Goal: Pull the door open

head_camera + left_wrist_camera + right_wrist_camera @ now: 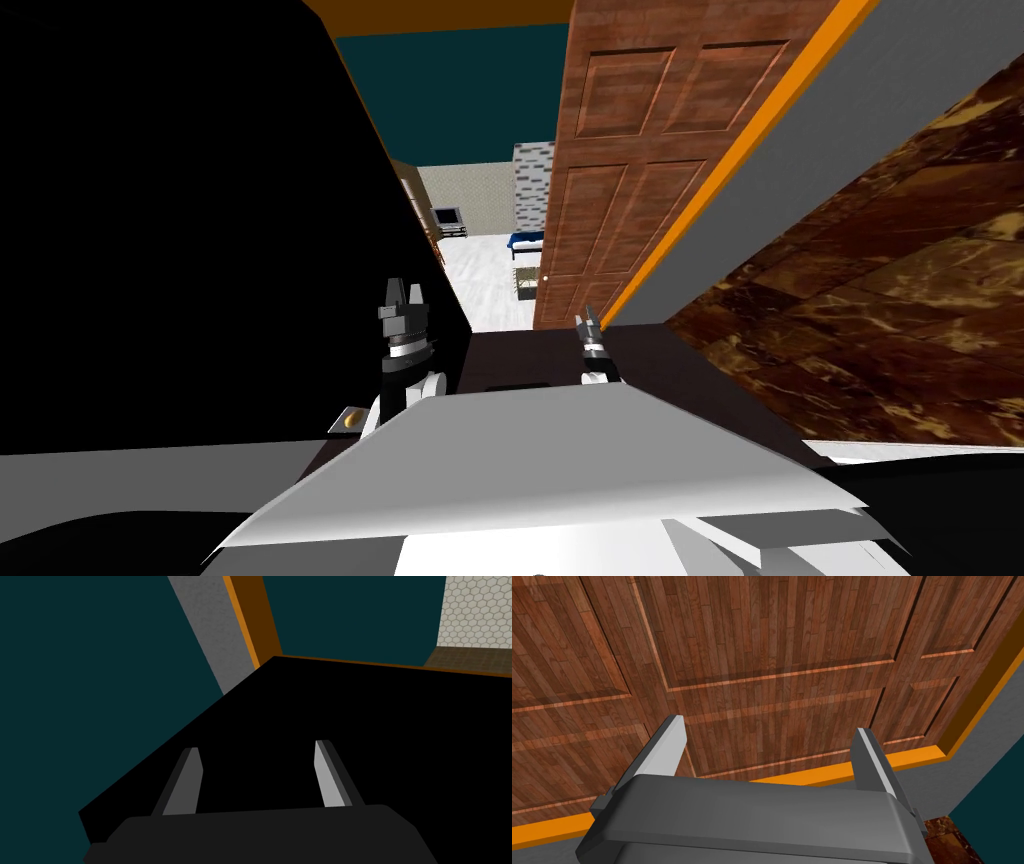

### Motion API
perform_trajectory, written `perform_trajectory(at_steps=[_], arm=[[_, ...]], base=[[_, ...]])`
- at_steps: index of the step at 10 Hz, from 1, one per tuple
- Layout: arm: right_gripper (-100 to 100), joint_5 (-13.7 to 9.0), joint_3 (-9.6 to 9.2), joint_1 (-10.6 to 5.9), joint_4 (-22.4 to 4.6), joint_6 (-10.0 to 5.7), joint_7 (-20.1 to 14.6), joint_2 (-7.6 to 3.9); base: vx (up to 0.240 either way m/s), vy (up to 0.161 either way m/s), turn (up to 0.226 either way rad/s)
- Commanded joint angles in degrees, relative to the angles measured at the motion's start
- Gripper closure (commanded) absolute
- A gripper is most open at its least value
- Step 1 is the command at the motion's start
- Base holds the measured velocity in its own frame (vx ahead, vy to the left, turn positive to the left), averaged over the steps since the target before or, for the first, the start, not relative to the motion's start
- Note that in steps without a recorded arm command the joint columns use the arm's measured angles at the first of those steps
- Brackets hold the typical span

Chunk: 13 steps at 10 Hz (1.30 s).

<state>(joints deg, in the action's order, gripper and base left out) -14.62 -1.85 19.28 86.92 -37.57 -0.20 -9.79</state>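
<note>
Plainly, right pincer (768,728) spread wide, empty, before the wooden door (772,641) — left pincer (257,747) likewise spread.

The door (640,150) is shown in the upper middle of the frame, a reddish-brown wooden leaf set with rectangular panels. It is shut, its right edge met by an orange frame (720,180).

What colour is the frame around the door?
Orange: the frame shows best in the right wrist view, edging the brown panelled door.
</note>
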Motion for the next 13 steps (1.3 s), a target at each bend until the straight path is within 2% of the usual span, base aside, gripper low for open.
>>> perform_trajectory(at_steps=[1,9,10,13], arm=[[-100,-0.44,0.01,-0.91,-2.73,-0.78,-0.18,-0.55],[-100,-2.29,-0.36,-3.30,-12.49,-3.24,-0.40,-2.37],[-100,-2.73,-0.45,-3.87,-14.81,-3.82,-0.45,-2.79],[-100,-3.35,-0.57,-4.67,-18.09,-4.65,-0.53,-3.37]], base=[[0.117,0.000,0.081],[0.104,-0.002,0.078],[0.134,0.005,0.156],[0.126,-0.010,0.068]])
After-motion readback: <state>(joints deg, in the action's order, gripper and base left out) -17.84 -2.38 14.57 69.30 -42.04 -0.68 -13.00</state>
